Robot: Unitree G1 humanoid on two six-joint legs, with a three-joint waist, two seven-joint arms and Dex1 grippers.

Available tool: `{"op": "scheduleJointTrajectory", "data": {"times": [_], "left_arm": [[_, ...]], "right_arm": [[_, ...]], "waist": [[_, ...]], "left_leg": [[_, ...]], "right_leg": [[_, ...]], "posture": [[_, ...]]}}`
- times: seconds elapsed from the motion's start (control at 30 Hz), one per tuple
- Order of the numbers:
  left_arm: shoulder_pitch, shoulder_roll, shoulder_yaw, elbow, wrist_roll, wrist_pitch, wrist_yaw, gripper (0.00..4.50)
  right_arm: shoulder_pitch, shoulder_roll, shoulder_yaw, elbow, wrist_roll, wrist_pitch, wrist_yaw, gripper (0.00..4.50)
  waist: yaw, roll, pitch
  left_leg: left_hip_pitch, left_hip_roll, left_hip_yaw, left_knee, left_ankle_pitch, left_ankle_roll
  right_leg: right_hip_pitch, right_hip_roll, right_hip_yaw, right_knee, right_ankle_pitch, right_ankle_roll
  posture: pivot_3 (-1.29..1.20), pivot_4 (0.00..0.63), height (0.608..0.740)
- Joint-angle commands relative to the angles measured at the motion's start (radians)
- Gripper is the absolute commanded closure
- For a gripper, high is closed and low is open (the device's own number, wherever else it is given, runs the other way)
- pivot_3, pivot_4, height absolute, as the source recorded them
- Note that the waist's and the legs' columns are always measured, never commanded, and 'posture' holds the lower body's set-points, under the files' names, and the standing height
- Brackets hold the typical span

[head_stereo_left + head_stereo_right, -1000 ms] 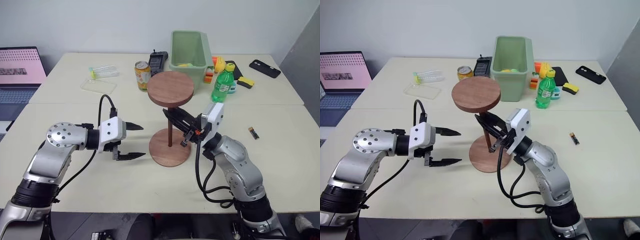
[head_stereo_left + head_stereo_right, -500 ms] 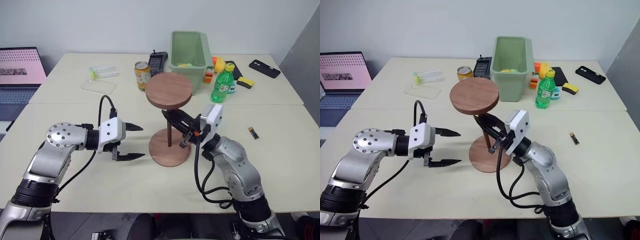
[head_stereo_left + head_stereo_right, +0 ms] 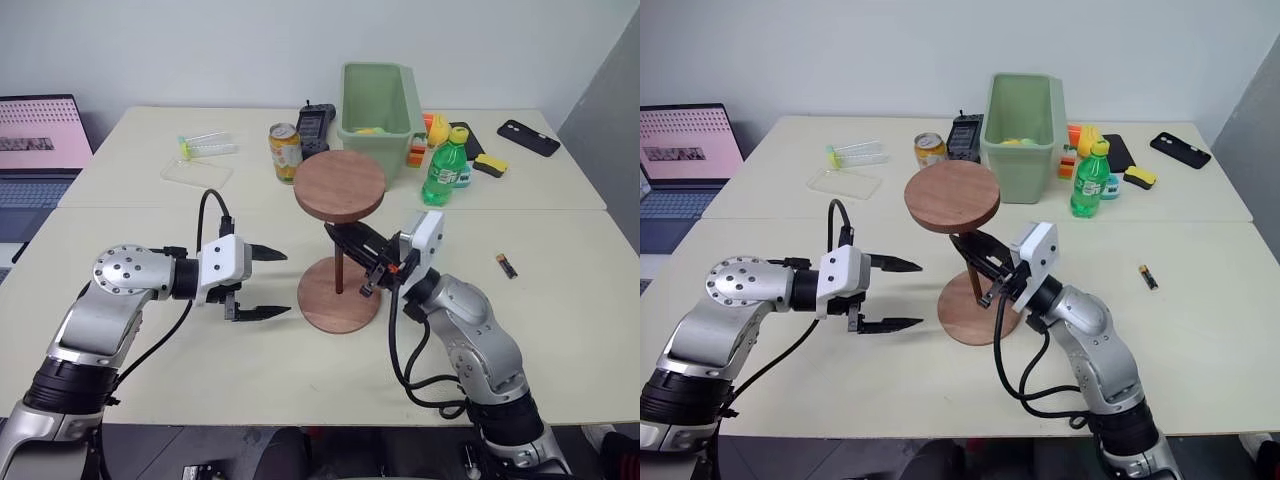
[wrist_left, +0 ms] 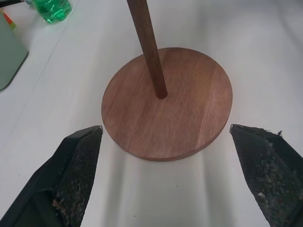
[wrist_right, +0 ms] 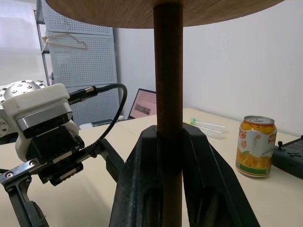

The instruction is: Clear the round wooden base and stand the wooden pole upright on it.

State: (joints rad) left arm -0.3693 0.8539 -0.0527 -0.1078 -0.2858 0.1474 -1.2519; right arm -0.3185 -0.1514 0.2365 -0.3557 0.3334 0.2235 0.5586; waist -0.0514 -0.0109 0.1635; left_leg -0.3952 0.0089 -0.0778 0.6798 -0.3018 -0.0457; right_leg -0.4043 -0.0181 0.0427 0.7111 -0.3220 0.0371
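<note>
The round wooden base [image 3: 325, 310] lies flat on the table in front of me. The wooden pole [image 3: 340, 268] stands upright on its middle, its own disc [image 3: 340, 187] on top. My right gripper [image 3: 345, 258] comes in from the right and is shut on the pole's shaft about halfway up; the right wrist view shows both fingers [image 5: 142, 189] pressed against the rod [image 5: 169, 71]. My left gripper [image 3: 270, 283] hovers open just left of the base, apart from it. In the left wrist view its fingertips [image 4: 75, 165] stand on either side of the base [image 4: 189, 118].
Behind the base stand a soda can [image 3: 285, 150], a black handset [image 3: 316, 122], a green bin [image 3: 378, 95] and a green bottle [image 3: 445, 168]. A phone [image 3: 528, 137] lies far right, a small battery [image 3: 507, 265] right, a clear lid [image 3: 197, 172] and a laptop [image 3: 40, 140] left.
The pole's top disc sits a touch lower than before. Both grippers keep their places, the right one still shut on the pole.
</note>
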Motion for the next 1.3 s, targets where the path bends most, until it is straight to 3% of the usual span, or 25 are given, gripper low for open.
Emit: {"op": "scheduleJointTrajectory", "data": {"times": [0.03, 0.4, 0.57, 0.8, 0.83, 0.9, 1.23, 1.3], "left_arm": [[-0.016, 0.000, 0.007, -0.026, -0.007, 0.003, 0.005, 0.00], [-0.016, -0.002, 0.009, -0.038, -0.008, 0.016, 0.010, 0.00], [-0.012, -0.005, 0.009, -0.040, -0.005, 0.014, 0.012, 0.00], [-0.012, -0.007, 0.008, -0.041, -0.006, 0.015, 0.013, 0.00], [-0.012, -0.007, 0.007, -0.041, -0.005, 0.014, 0.013, 0.00], [-0.012, -0.007, 0.006, -0.042, -0.005, 0.013, 0.011, 0.00], [-0.011, -0.012, 0.009, -0.048, -0.008, 0.015, 0.020, 0.00], [-0.011, -0.015, 0.016, -0.049, -0.013, 0.022, 0.030, 0.00]], "right_arm": [[0.026, -0.016, 0.018, 0.044, -0.026, 0.038, -0.008, 4.29], [0.056, -0.055, 0.040, 0.082, -0.040, 0.070, 0.000, 4.29], [0.048, -0.054, 0.038, 0.077, -0.031, 0.094, -0.009, 4.29], [0.034, -0.043, 0.030, 0.051, 0.000, 0.125, -0.020, 4.29], [0.033, -0.042, 0.028, 0.048, 0.001, 0.123, -0.020, 3.59], [0.031, -0.042, 0.026, 0.042, 0.003, 0.124, -0.017, 3.28], [0.048, -0.088, 0.036, -0.001, 0.000, 0.152, 0.027, 0.91], [0.051, -0.107, 0.031, -0.012, -0.004, 0.159, 0.033, 0.91]], "waist": [[0.000, 0.000, 0.000], [0.001, -0.002, -0.004], [0.003, -0.001, -0.004], [0.003, -0.002, -0.004], [0.003, -0.002, -0.004], [0.004, -0.002, -0.004], [0.003, -0.001, -0.002], [0.005, -0.001, -0.002]], "left_leg": [[0.000, 0.000, 0.000, 0.000, 0.000, 0.000], [0.003, 0.000, 0.000, 0.000, 0.000, 0.000], [0.017, 0.000, -0.002, -0.003, -0.001, 0.001], [0.019, 0.001, -0.002, -0.003, -0.001, 0.001], [0.019, 0.001, -0.002, -0.003, -0.001, 0.001], [0.018, 0.001, -0.002, -0.003, -0.001, 0.001], [0.013, 0.000, -0.002, -0.003, -0.001, 0.001], [0.013, 0.000, -0.002, -0.003, -0.001, 0.001]], "right_leg": [[0.000, 0.000, 0.000, 0.000, 0.000, 0.000], [0.003, 0.000, 0.000, 0.000, 0.000, 0.000], [0.019, 0.001, -0.002, -0.007, -0.001, 0.000], [0.021, 0.002, -0.002, -0.007, -0.001, 0.000], [0.021, 0.002, -0.002, -0.007, -0.001, 0.000], [0.021, 0.002, -0.002, -0.007, -0.001, 0.000], [0.016, 0.002, -0.001, -0.008, 0.000, 0.000], [0.016, 0.002, -0.001, -0.008, 0.000, 0.000]], "posture": [[0.00, 0.150, 0.740], [0.00, 0.150, 0.740], [0.00, 0.150, 0.740], [0.00, 0.150, 0.740], [0.00, 0.150, 0.740], [0.00, 0.150, 0.740], [0.00, 0.150, 0.740], [0.00, 0.150, 0.740]]}}
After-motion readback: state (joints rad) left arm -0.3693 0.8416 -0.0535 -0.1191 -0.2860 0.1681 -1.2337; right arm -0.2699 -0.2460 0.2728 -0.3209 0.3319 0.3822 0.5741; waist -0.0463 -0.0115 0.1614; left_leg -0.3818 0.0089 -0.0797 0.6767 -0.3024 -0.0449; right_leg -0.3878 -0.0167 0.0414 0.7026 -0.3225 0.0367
